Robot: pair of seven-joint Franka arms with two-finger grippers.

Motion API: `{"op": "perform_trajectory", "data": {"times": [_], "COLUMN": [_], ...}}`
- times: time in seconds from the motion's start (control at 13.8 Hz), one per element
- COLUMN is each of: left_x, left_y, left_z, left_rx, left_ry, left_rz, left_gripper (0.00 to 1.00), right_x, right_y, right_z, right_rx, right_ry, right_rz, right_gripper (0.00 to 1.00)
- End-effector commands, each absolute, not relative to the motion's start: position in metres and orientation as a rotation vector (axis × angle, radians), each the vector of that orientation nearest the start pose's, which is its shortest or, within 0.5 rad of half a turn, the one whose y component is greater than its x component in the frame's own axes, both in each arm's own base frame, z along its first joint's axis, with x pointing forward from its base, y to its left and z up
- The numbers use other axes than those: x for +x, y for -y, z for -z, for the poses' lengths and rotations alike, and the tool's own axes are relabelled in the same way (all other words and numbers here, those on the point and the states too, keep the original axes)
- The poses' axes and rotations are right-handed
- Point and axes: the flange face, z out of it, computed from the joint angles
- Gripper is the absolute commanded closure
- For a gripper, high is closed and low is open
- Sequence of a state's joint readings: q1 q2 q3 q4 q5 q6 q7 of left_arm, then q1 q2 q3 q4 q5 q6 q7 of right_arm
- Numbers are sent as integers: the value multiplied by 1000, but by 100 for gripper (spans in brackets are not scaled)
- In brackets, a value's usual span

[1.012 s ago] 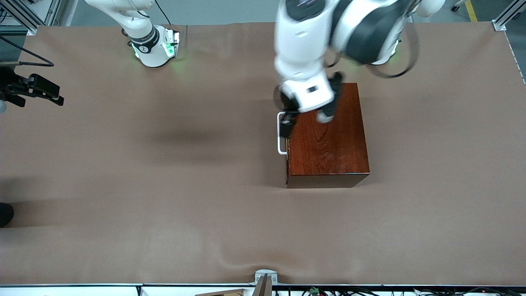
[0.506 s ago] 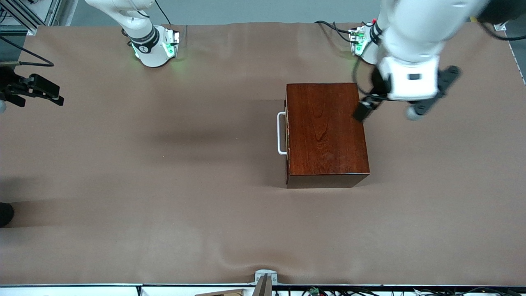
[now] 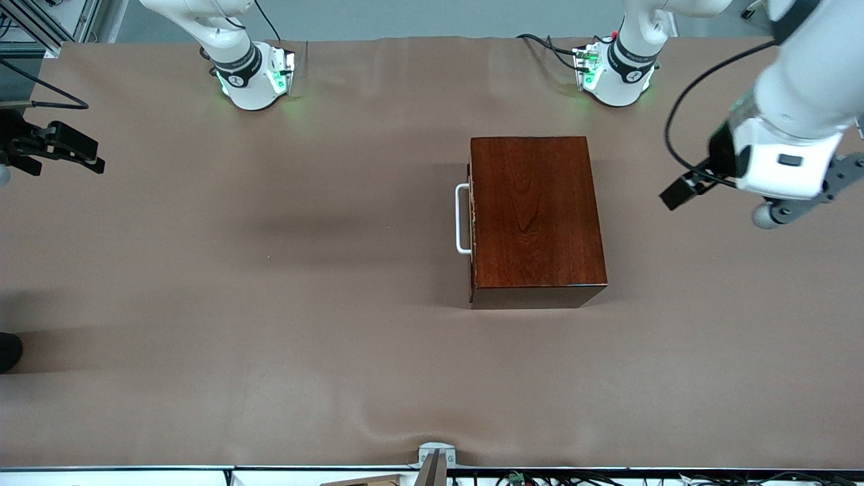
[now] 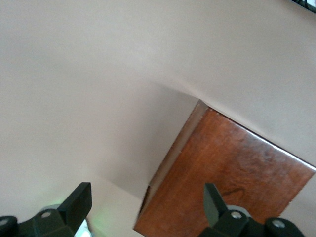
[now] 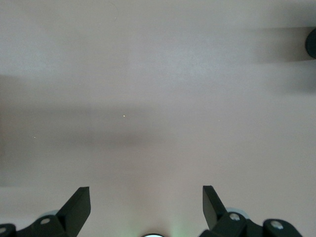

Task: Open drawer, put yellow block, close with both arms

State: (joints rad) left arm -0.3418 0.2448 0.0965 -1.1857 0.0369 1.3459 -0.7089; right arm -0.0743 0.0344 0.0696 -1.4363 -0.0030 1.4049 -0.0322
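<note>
Both grippers read wide open and empty to me. My left gripper (image 4: 145, 207) hangs over bare table toward the left arm's end, well apart from the mahogany box (image 3: 533, 216) whose drawer (image 3: 472, 219) sits shut; my right gripper (image 5: 145, 205) waits over bare table.

No readable text anywhere — base bands perhaps marked, too small.

I see a table (image 3: 270, 304) covered in brown cloth. A dark wooden box (image 3: 533, 216) sits on it toward the left arm's end, its white handle (image 3: 461, 219) facing the right arm's end.
</note>
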Motion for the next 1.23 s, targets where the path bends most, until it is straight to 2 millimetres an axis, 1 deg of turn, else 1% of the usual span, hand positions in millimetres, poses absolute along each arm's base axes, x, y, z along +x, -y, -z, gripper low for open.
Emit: {"op": "perform_trajectory", "data": {"times": [0.0, 0.14, 0.22, 0.36, 0.51, 0.65, 0.94, 1.01, 1.08, 1.16], "left_x": [583, 579, 579, 581, 583, 580, 576, 571, 567, 561], "left_y": [123, 110, 107, 94, 72, 63, 60, 48, 37, 33], "left_z": [-647, -651, -651, -652, -654, -661, -660, -663, -659, -658], "left_rx": [-3022, -3035, -3039, -3040, -3058, -3069, -3072, -3075, -3082, -3093], "left_ry": [568, 501, 478, 443, 364, 318, 254, 250, 245, 224], "left_rz": [-106, -119, -118, -115, -120, -107, -118, -118, -126, -110], "left_gripper": [0, 0, 0, 0, 0, 0, 0, 0, 0, 0], "right_x": [544, 544, 544, 543, 544, 544, 544, 544, 544, 544], "right_y": [4, 4, 4, 4, 4, 4, 4, 4, 3, 3], "right_z": [-658, -658, -658, -658, -657, -657, -658, -658, -658, -658], "right_rx": [-3149, -3149, -3149, -3149, -3149, -3149, -3149, -3149, -3148, -3149], "right_ry": [58, 55, 58, 55, 58, 58, 58, 58, 58, 60], "right_rz": [-92, -92, -92, -95, -97, -95, -92, -92, -90, -90], "right_gripper": [0, 0, 0, 0, 0, 0, 0, 0, 0, 0]}}
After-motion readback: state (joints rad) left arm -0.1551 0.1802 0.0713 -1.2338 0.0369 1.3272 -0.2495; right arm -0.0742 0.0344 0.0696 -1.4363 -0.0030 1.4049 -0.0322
